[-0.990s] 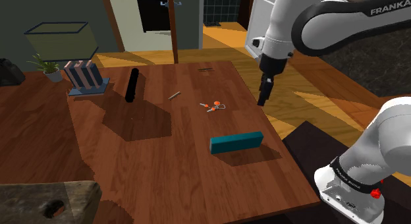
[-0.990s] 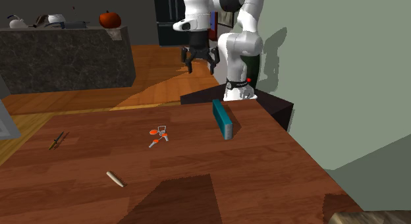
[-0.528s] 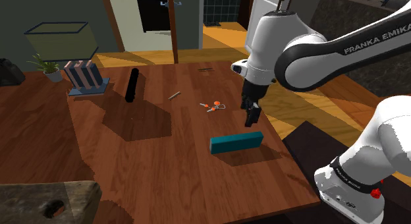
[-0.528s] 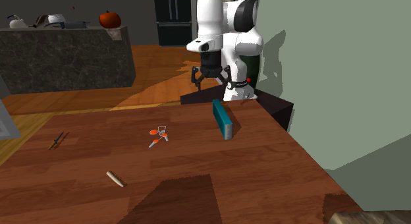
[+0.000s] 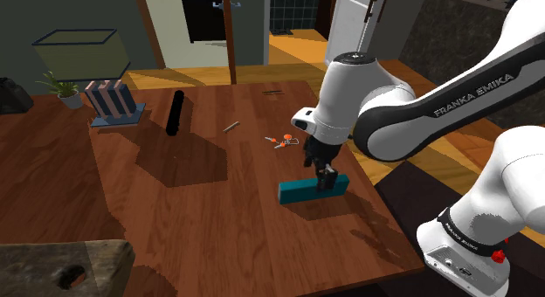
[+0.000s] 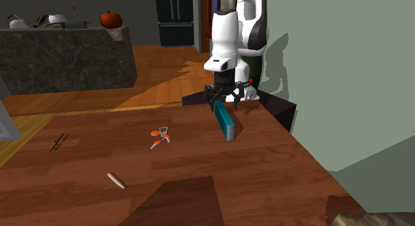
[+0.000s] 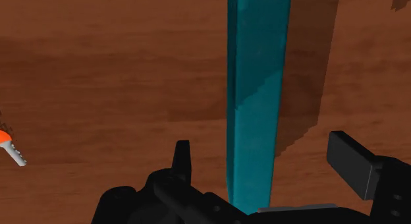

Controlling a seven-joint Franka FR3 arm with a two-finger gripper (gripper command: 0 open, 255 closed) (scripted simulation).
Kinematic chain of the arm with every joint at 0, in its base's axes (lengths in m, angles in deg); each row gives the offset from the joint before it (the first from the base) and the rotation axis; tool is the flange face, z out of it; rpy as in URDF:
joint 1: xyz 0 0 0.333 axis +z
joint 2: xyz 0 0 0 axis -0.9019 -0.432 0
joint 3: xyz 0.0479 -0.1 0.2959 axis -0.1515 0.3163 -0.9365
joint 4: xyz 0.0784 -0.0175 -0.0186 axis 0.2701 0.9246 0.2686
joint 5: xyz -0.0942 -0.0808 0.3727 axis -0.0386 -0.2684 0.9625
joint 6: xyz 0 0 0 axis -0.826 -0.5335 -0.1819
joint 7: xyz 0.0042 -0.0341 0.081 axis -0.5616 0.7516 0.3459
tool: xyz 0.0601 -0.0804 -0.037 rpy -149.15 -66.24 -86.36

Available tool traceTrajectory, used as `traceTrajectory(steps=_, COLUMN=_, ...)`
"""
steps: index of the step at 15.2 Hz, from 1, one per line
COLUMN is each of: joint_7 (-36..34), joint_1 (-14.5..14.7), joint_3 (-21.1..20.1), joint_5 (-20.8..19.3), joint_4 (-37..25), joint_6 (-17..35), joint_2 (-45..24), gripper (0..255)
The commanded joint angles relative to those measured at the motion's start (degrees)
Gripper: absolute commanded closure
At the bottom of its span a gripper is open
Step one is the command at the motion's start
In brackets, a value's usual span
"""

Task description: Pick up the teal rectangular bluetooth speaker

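Plainly, the teal rectangular bar-shaped speaker (image 5: 299, 192) is lying flat on the brown wooden table (image 5: 201, 225), close to the table edge that is nearest the dark box stand (image 6: 276, 110). The all-black two-finger gripper (image 5: 325, 178) is hanging right over it, not at the middle but above the end pointing toward the shoulder view's right. In the second exterior view the bar's long axis is running from the arm toward the camera, and the gripper is sitting at the far end of it. In the wrist view that same axis is leading straight away from the hand and crossing the line between the two fingers (image 7: 181, 157) squarely, so they are facing the bar's long narrow sides. The fingers are standing wide apart with the bar between them (bare wood is showing in the gap on each side, so nothing is being held). The bar is sitting somewhat nearer one finger than the other. Judging from this, the closing stroke is looking well lined up across the short width, though a grip this far from the middle may be letting the free end droop on lifting. A small orange-and-white object (image 5: 281, 141) is lying well apart from the speaker.
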Motion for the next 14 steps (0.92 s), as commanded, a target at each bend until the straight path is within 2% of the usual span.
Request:
traceTrajectory(steps=1, joint_7=0.00, joint_1=0.11, joint_3=-0.22, joint_5=0.01, joint_4=0.57, joint_6=2.08, joint_2=-1.42, gripper=0)
traceTrajectory(steps=4, joint_7=-0.05, joint_1=0.04, joint_3=-0.39, joint_5=-0.16, joint_4=1.27, joint_6=5.55, joint_2=-4.21, gripper=0)
traceTrajectory(steps=6, joint_7=-0.05, joint_1=0.05, joint_3=-0.39, joint_5=-0.15, joint_4=1.27, joint_6=5.55, joint_2=-4.20, gripper=0)
traceTrajectory(steps=7, joint_7=-0.07, joint_1=0.04, joint_3=-0.40, joint_5=-0.18, joint_4=1.17, joint_6=5.49, joint_2=-4.24, gripper=255)
traceTrajectory(steps=14, joint_7=-0.11, joint_1=0.06, joint_3=-0.42, joint_5=-0.16, joint_4=1.21, joint_6=5.52, joint_2=-4.23, gripper=255)
